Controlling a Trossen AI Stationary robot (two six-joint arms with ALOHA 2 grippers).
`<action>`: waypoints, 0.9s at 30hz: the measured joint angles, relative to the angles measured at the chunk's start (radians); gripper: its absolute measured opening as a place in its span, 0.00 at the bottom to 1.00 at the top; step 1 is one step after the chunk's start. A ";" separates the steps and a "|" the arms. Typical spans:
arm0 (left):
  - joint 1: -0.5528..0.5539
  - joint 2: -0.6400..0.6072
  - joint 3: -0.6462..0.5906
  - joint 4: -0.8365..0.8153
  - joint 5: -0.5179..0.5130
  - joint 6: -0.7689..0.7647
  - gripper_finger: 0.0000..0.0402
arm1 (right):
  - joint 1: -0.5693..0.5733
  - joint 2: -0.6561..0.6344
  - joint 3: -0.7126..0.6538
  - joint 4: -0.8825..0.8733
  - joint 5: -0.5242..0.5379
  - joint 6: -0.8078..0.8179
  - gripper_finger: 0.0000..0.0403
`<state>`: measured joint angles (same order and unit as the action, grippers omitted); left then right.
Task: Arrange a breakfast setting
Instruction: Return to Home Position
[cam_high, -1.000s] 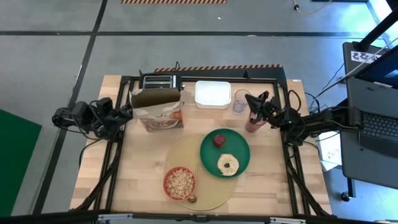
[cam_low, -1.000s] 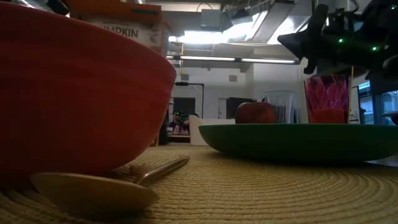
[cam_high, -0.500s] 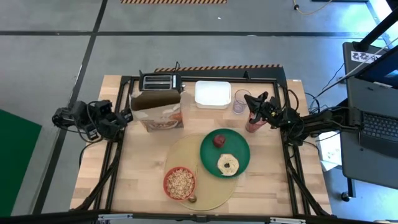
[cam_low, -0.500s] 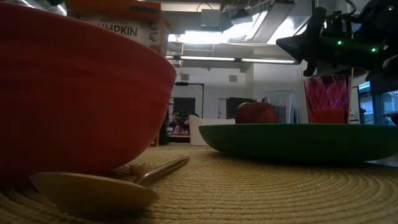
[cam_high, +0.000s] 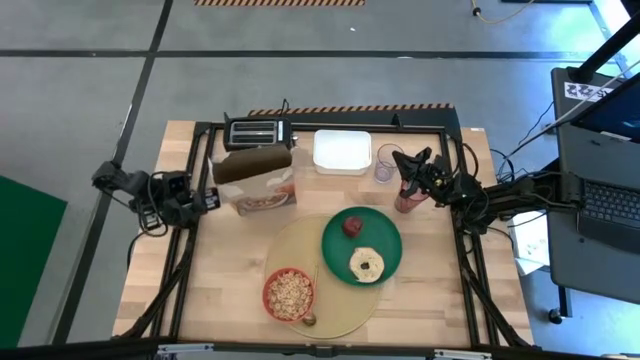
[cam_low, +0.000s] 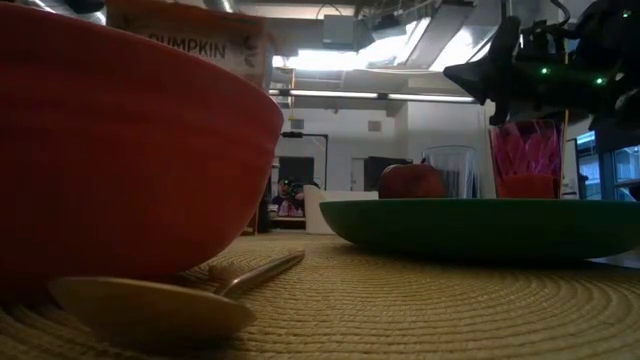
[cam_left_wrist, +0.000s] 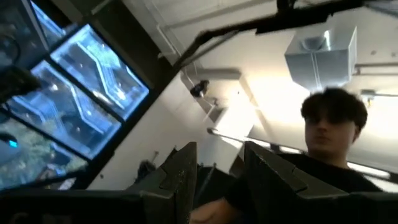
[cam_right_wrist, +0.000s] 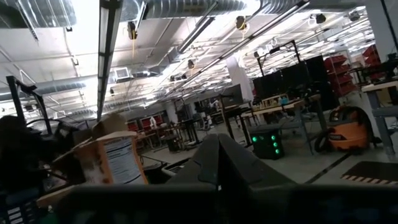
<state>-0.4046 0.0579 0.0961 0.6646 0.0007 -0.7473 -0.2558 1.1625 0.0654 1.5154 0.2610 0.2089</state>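
Observation:
A tan mat (cam_high: 300, 255) holds a green plate (cam_high: 385, 243) with a red apple (cam_high: 352, 225) and a bagel (cam_high: 366, 263). On the mat also rest a red bowl (cam_high: 289, 294) of cereal and a spoon (cam_high: 312, 318). A cereal box (cam_high: 262, 185) stands behind the mat. My left gripper (cam_high: 210, 197) is open just left of the box, pointing up, with nothing between its fingers (cam_left_wrist: 180, 180). The pink cup (cam_high: 405, 200) stands on the table right of the plate. Above it my right gripper (cam_high: 398, 158) hangs shut and holds nothing.
A black toaster (cam_high: 255, 131), a white tray (cam_high: 342, 151) and a clear glass (cam_high: 385, 163) stand along the far edge. A person (cam_left_wrist: 329, 124) shows beyond the table in the left wrist view. Bare wood lies left of the mat.
My left gripper has drawn slightly toward the near edge and tipped further upward. The cereal box's top has leaned over, and the box shows higher in the low view. My right arm has kept still.

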 joint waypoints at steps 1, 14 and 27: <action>-0.020 0.004 -0.004 -0.001 -0.007 0.011 0.32 | 0.000 0.000 0.000 -0.001 0.001 0.000 0.01; -0.259 0.008 -0.044 0.002 -0.180 0.108 0.32 | 0.000 0.000 0.001 -0.035 0.009 0.025 0.01; -0.311 0.006 -0.089 -0.197 -0.290 0.047 0.32 | 0.000 -0.012 -0.058 0.059 -0.070 0.077 0.01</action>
<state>-0.7158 0.0639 0.0071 0.4676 -0.2898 -0.7001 -0.2558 1.1507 0.0075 1.5745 0.1905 0.2855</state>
